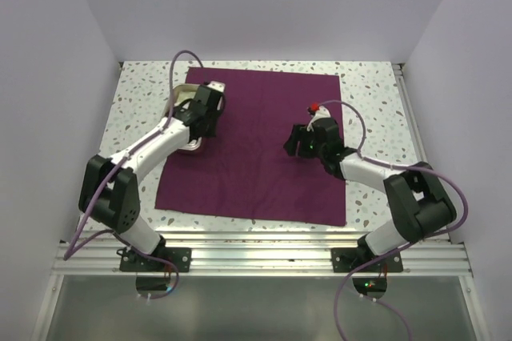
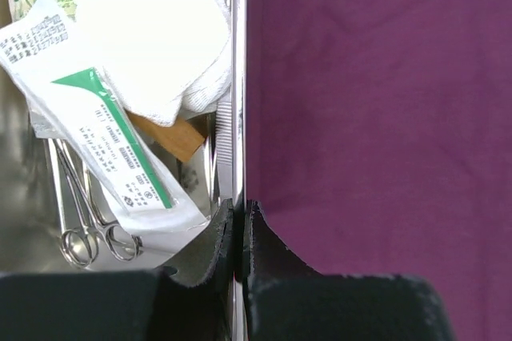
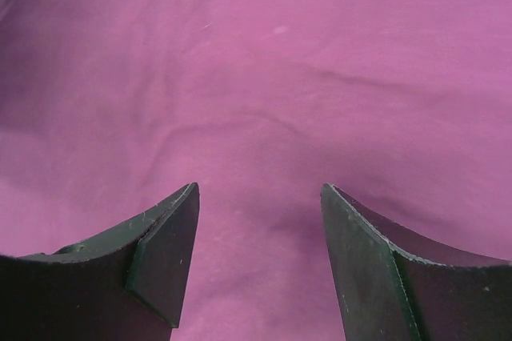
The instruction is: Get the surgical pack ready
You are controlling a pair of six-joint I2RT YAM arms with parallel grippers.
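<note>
Left gripper [image 2: 240, 211] clamps the rim of the steel tray [image 2: 20, 205] near the counter's left edge; right gripper [image 3: 259, 193] hangs spread above the flat purple cloth [image 1: 256, 157].

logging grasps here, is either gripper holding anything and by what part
The left gripper is shut on the steel tray, pinching its rim on the side facing the purple cloth. The right gripper is open above the cloth, holding nothing.

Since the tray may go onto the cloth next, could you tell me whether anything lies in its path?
Nothing lies on the cloth beside the tray; only the right gripper, open, hovers above the cloth's right half.
</note>
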